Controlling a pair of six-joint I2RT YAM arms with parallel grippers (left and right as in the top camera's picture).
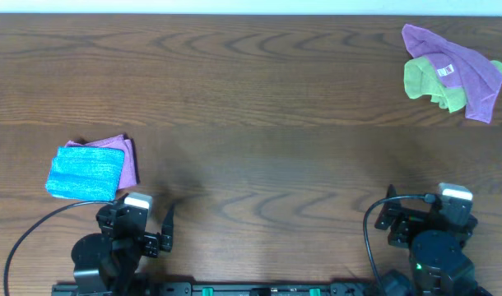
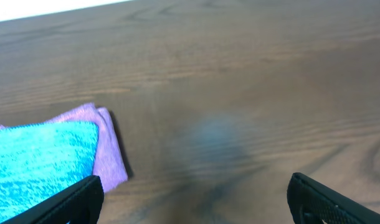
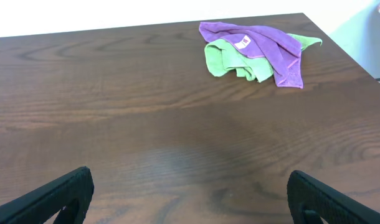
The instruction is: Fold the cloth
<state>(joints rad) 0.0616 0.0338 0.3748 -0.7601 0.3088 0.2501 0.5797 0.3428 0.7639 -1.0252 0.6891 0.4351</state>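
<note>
- The sky-blue cloth (image 1: 85, 173) lies as a compact rectangle near the left front of the wooden table (image 1: 251, 99), resting on top of a lilac cloth (image 1: 129, 160) whose edge pokes out on its right side.
- The left gripper (image 2: 195, 182) is spread wide, with nothing between its fingers (only bare wood).
- The right gripper (image 3: 190, 176) is likewise wide apart and holds nothing.
- At the far right corner a purple cloth (image 1: 465, 70) lies crumpled over a yellow-green cloth (image 1: 424, 80).
</note>
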